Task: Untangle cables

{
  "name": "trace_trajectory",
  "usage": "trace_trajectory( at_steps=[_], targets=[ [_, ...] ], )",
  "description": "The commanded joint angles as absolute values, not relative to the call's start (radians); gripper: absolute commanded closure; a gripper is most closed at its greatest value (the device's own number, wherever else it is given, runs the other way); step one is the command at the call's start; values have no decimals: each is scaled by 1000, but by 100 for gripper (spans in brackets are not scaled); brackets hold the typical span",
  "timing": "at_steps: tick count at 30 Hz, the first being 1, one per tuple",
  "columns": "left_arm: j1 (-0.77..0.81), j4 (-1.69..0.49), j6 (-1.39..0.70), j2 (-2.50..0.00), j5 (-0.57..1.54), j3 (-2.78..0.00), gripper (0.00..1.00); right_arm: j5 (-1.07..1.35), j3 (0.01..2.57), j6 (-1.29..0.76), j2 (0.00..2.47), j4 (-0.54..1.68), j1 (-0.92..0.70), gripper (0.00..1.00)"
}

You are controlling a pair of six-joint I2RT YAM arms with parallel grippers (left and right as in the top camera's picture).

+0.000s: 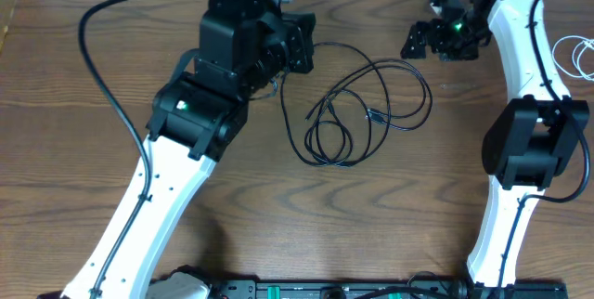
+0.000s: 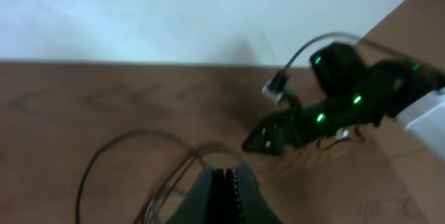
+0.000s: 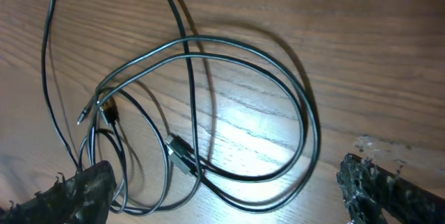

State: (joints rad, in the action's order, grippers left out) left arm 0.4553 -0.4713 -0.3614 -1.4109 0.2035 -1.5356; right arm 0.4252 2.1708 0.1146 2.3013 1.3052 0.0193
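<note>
A brown wood-grain table point(image 1: 278, 225) lies under me, bare apart from cords and my own arms, with a plain white wall point(image 2: 139, 15) behind its far edge.

At the left, my left claw point(image 1: 304, 46) is pressed fully closed. The black cable point(image 1: 371, 104) lies on the table well below its tips, so I judge that I have nothing pinched, though the blurred wrist view does not make that plain.

In the middle, the black cable sprawls on the wood in several overlapping loops that cross one another. A small plug point(image 3: 182, 156) lies inside the coil.

To the right of it, my right claw point(image 1: 432, 41) stands spread as wide as it goes, holding nothing, near the loops' far right side.

Further right, the white cable point(image 1: 577, 58) lies at the table's edge, well apart from the black one and partly cut off from view.

I take this as the step of opening out the black coil. Next I must bring the spread claw down on one outer loop only, close on it, and draw it away from my left.
</note>
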Motion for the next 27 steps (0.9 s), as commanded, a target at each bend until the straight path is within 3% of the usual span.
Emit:
trace_trajectory(
  at_steps=[1, 27],
  targets=[
    [453, -501, -344, -1438, 191, -1551, 93, 425, 2155, 128, 2303, 1295, -1, 1],
    [453, -535, -344, -1454, 191, -1549, 92, 424, 2150, 129, 2303, 1286, -20, 1]
  ],
)
